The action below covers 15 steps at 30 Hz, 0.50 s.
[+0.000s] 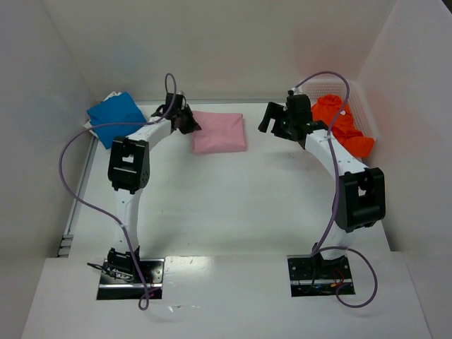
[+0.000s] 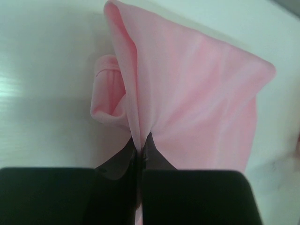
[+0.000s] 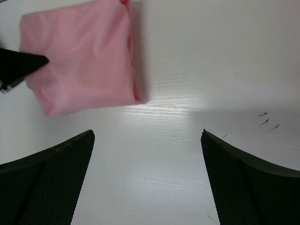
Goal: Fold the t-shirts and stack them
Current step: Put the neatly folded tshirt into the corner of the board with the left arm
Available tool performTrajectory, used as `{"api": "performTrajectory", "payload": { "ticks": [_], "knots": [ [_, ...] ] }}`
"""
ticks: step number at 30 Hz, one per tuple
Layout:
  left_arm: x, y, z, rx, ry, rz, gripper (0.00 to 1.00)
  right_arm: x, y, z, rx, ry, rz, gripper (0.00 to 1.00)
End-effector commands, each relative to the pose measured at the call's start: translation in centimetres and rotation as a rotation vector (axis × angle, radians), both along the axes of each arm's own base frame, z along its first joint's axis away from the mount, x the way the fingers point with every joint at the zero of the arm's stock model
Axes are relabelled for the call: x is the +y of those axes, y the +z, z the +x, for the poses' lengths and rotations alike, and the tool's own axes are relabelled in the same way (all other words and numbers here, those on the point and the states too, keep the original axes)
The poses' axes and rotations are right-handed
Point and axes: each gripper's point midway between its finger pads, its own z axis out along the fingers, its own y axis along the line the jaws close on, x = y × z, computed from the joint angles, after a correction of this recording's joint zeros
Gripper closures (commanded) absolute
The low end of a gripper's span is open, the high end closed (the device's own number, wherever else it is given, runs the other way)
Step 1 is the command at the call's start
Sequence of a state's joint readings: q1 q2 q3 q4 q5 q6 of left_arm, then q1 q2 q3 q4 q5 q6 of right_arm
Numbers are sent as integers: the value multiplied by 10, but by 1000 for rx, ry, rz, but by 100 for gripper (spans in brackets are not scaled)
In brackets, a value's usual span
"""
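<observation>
White laminate table point(image 1: 233, 205): bears everything listed. The pink shirt point(image 1: 219, 132), toward its far side, is the reference for all places.

White mesh basket point(image 1: 364, 116): well right of the pink shirt, against the right wall.

Vivid orange shirt point(image 1: 342, 127): crumpled and unfolded, in the basket and spilling over its near rim, well right of the pink shirt.

The pink shirt: folded to a flat, roughly square packet. Soft, light, limp cloth. The layers would likely slide apart and sag if lifted by one point. Judged best taken at a folded edge, all layers pinched together, and carried low.

Bright blue shirt point(image 1: 116, 118): folded, well left of the pink shirt and slightly farther back. Probably the base of the stack.

Black right gripper point(image 1: 277, 121): just right of the pink shirt, above the table, fingers spread wide, holding nothing.

Black left gripper point(image 1: 187, 121): at the pink shirt's left edge, fingers closed tight. The wrist view shows a raised ridge of pink cloth nipped between the pads point(image 2: 157, 161).
</observation>
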State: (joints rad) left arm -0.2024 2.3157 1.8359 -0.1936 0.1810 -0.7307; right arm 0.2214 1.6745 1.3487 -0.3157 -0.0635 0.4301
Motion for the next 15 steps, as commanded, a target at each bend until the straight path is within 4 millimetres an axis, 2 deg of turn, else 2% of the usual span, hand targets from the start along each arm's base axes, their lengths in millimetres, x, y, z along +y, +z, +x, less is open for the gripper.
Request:
{"api": "performTrajectory", "payload": {
  "ticks": [1,3,4,5,6,7,8,9,10,11,12,13,14,15],
  "knots": [
    [50,39,27,-96,47,94,100,-4,18,-1,-58,-12,14,0],
    [66,40,32,-102,46,123,100,-4,13,-3,-46,-17,19,0],
    [69,52,38,-137,51,139,100,-5,9,-5,-35,-17,17,0],
    [79,55,39,-133,63,158,100,-5,13,-6,-45,-17,19,0],
    [91,54,44,-137,70,188,100,-5,12,-9,-43,-17,18,0],
    [93,52,46,-137,71,203,100,-6,8,-11,-34,-17,16,0],
    [105,63,53,-153,90,215,100,-7,12,-11,-44,-25,13,0],
    [118,71,56,-165,105,223,100,-8,7,-13,-32,-25,10,0],
    [125,69,59,-162,109,232,100,-8,12,-14,-44,-25,13,0],
    [132,66,59,-149,118,234,100,-8,8,-15,-35,-25,11,0],
    [140,81,65,-179,129,251,100,-11,8,-17,-36,-33,5,0],
    [153,79,66,-176,136,265,100,-11,8,-17,-36,-34,5,0],
    [153,84,66,-176,136,265,100,-11,9,-20,-39,-34,6,0],
    [163,83,67,-174,142,277,100,-13,9,-19,-40,-41,0,0]
  ]
}}
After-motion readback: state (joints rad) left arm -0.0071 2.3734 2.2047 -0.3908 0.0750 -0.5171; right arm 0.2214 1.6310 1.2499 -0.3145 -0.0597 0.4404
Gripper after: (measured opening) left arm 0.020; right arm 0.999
